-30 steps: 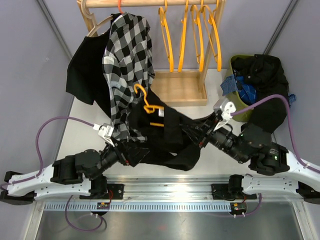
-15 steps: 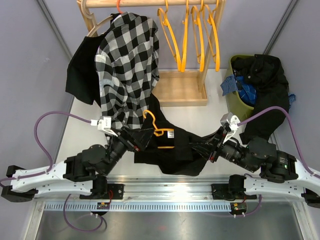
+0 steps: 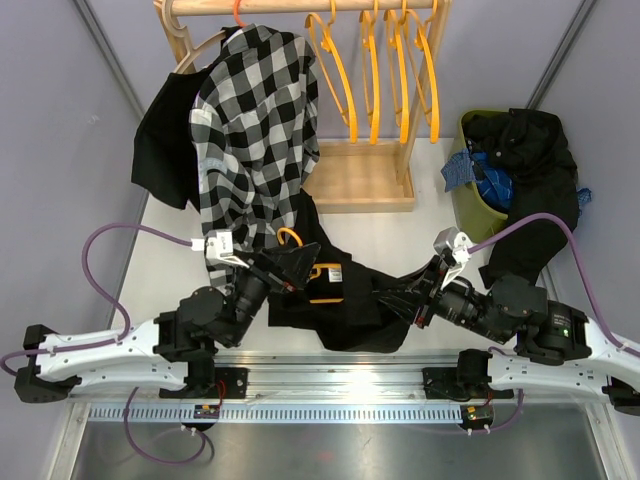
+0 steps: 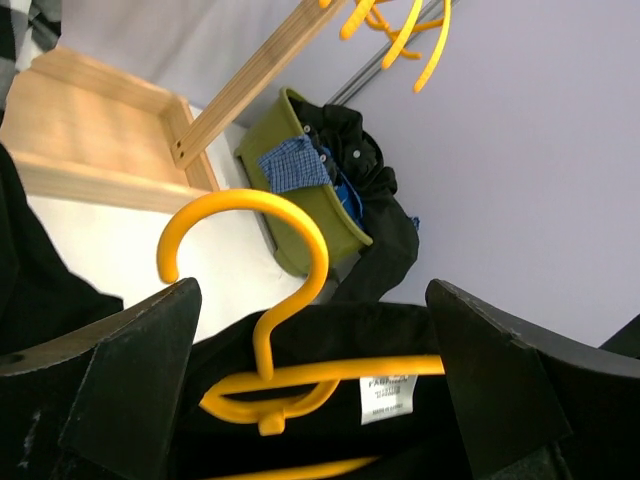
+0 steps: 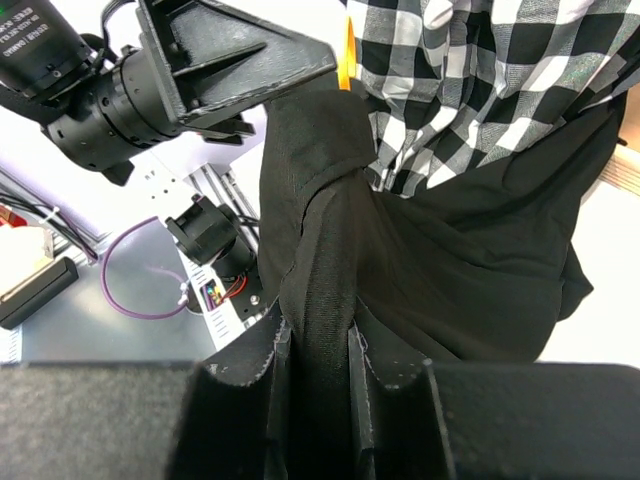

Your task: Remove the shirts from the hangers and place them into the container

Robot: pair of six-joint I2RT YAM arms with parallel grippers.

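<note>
Two grippers work on one garment. In the top view, the limp black long-sleeved cloth shirt (image 3: 345, 305) hangs from my right gripper above the white worktop (image 3: 420, 225) between my arms. A thin bright orange plastic hanger (image 3: 318, 270) sits in its neck opening. My left gripper (image 3: 297, 262) stands spread wide around the hanger's hook, holding nothing. My right gripper (image 3: 395, 298) is clenched on a fold at the shirt's right side. The olive-green plastic tub (image 3: 472, 212), already stuffed with dark clothes, sits well off to the right. The black-and-white checked shirt (image 3: 255, 130) hangs from the pale wooden rack (image 3: 360, 180) and drapes down just beside my left gripper, so I judge it could snag.

Left wrist view: the hook rises between my open fingers, and the hanger's bar runs under the collar by a small white label (image 4: 385, 396). The hanger looks stiff, light and probably slick, and the stem below the hook seems the best hold.

Right wrist view: black fabric is pinched into a ridge between my fingers. The cloth is soft and will likely stretch and drag, so I expect it to need a pull against a firmly held hanger.
</note>
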